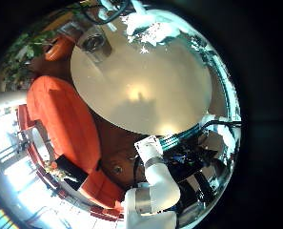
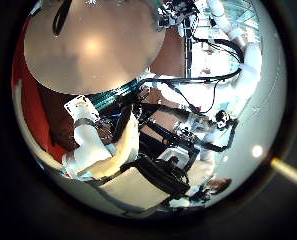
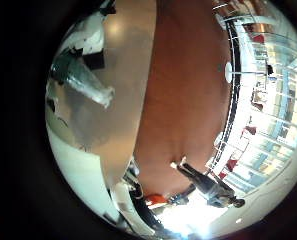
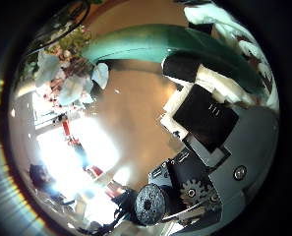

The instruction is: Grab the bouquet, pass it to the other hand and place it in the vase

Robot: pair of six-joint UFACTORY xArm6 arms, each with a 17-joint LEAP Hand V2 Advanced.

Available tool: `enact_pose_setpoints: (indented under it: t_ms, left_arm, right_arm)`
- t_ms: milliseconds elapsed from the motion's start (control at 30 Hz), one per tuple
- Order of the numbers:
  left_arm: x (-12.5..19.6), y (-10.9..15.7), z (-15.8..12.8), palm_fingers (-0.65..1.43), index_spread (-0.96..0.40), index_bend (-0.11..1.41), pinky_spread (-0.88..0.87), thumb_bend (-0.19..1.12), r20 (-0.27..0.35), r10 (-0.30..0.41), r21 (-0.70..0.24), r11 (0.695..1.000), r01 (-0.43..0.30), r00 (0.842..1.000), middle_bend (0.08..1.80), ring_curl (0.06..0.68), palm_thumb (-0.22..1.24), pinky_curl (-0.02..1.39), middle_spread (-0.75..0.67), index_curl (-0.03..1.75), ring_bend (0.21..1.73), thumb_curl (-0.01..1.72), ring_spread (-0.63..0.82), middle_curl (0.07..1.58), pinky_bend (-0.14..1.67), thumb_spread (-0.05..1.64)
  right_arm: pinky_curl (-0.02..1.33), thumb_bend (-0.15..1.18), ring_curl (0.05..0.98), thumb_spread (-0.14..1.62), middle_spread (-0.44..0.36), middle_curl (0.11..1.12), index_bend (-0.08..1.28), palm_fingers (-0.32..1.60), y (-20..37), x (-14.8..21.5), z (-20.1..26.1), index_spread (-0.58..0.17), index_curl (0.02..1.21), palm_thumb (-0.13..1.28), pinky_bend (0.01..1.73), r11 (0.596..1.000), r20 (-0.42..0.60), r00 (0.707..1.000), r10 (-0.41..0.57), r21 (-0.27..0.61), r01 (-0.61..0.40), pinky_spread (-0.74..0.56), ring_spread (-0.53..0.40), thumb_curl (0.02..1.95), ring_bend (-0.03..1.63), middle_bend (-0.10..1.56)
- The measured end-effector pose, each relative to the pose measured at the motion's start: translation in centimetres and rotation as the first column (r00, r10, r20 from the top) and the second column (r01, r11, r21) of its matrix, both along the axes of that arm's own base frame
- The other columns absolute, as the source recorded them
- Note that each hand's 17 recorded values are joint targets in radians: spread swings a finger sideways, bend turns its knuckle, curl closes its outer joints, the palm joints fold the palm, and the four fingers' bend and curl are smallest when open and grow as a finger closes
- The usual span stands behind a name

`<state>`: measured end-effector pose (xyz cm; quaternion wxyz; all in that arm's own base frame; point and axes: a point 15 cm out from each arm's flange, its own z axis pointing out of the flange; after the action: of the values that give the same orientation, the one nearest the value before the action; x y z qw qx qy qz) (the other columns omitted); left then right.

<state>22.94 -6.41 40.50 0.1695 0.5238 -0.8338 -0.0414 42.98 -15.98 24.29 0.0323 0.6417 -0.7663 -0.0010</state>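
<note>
Bouquet point(image 4: 62, 59) lies close across your right hand point(image 4: 214, 118), likely for the pass | either hand's grasp: cannot tell | left hand hangs well above vase point(image 1: 93, 43).

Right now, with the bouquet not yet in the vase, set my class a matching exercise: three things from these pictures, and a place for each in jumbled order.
Things:
1. vase
2. bouquet
3. curved seat

Places:
A. on the floor beside the table
B. in front of the palm of the right robot hand
C. standing on the tabletop, near its rim

Pairs: 1-C, 2-B, 3-A
</note>
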Motion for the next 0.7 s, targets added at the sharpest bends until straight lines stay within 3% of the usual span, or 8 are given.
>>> enact_pose_setpoints:
  t_ms: [100, 233, 467, 700]
  left_arm:
    - [-0.1, 0.3, 0.3, 0.15, 0.00, 0.19, 0.51, -0.02, 0.007, 0.000, -0.001, 1.000, 0.000, 1.000, 0.18, 0.196, 0.35, 0.30, 0.43, 0.40, 0.44, 0.32, 0.54, 0.29, 0.19, 1.11]
    - [0.0, 0.9, 0.4, 0.15, 0.00, 0.19, 0.51, -0.02, 0.013, 0.009, -0.005, 1.000, -0.009, 1.000, 0.18, 0.196, 0.34, 0.29, 0.43, 0.40, 0.44, 0.32, 0.54, 0.29, 0.19, 1.11]
    - [-0.3, 1.4, 0.8, 0.15, 0.00, 0.19, 0.51, -0.02, 0.019, 0.011, -0.015, 1.000, -0.010, 1.000, 0.18, 0.195, 0.34, 0.29, 0.43, 0.40, 0.44, 0.32, 0.54, 0.29, 0.19, 1.11]
    - [-0.8, 1.8, 1.0, 0.15, 0.00, 0.19, 0.51, -0.02, 0.029, 0.002, -0.025, 1.000, -0.002, 1.000, 0.18, 0.195, 0.34, 0.29, 0.43, 0.40, 0.44, 0.32, 0.54, 0.29, 0.19, 1.11]
  right_arm:
    - [0.63, 0.06, 0.685, 0.88, -0.205, 0.95, 1.07, 1.13, 0.3, -0.2, 2.4, -0.327, 0.99, 1.19, 1.41, 1.000, 0.063, 0.998, -0.001, -0.007, 0.002, -0.20, -0.208, 0.77, 1.42, 1.23]
    - [0.65, 0.06, 0.693, 0.88, -0.190, 0.94, 1.08, 1.14, 2.4, -0.3, 5.5, -0.308, 0.99, 1.20, 1.40, 0.999, 0.170, 0.985, -0.005, 0.048, -0.004, -0.19, -0.202, 0.81, 1.43, 1.25]
    - [0.69, 0.06, 0.703, 0.86, -0.167, 0.92, 1.11, 1.13, 7.2, -0.5, 12.2, -0.275, 0.98, 1.19, 1.37, 0.978, 0.362, 0.932, 0.010, 0.191, -0.085, -0.18, -0.195, 0.91, 1.44, 1.29]
    - [0.73, 0.06, 0.704, 0.84, -0.154, 0.90, 1.13, 1.13, 9.6, -3.0, 15.9, -0.253, 0.96, 1.18, 1.35, 0.941, 0.412, 0.911, -0.027, 0.317, -0.116, -0.18, -0.190, 1.00, 1.45, 1.30]
